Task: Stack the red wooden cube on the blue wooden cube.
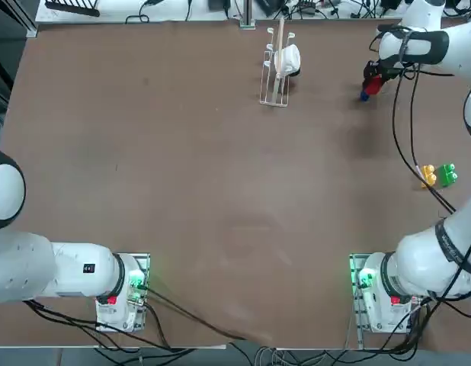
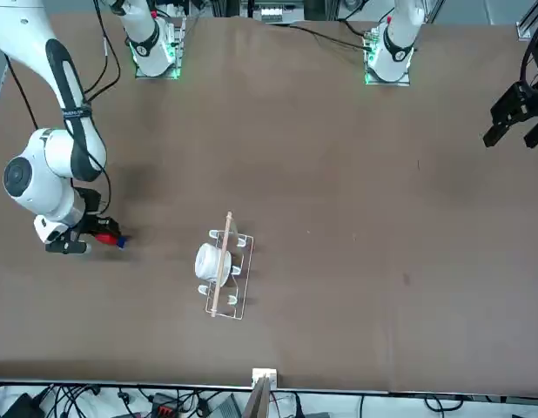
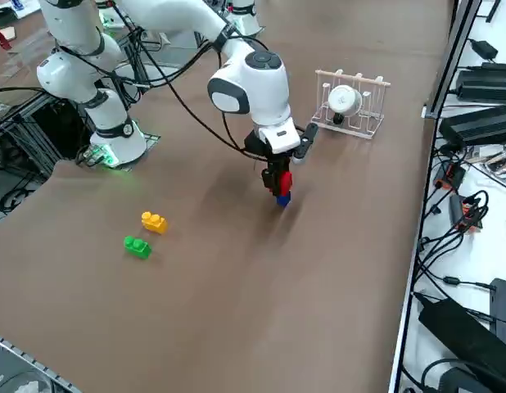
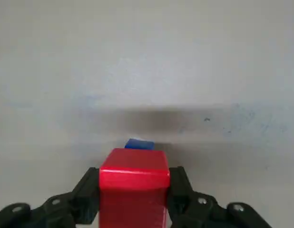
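Top view first: up in the right corner of the frame, the small bright red wooden cube [image 1: 374, 85] pokes out from the dark two-finger right gripper [image 1: 375, 79], with the small dark blue wooden cube [image 1: 364, 96] peeking out beside it. Over to the front view, left of centre, and it's the same pair, red at the fingers, blue just past it. Now the right side view, upper middle: red sits above blue, blue hanging just below it, well clear of the brown tabletop [image 3: 261, 327]. And the right wrist view settles the grip: two black fingers pinching the red cube by opposite side faces, blue showing just beyond. How will it handle? Light, I'd say, stiff, nothing to crush, but those smooth faces could slip or twist if pinched off-centre. Flat sides, held square and high, look the right hold, leaving the underside free for that smaller blue cube.
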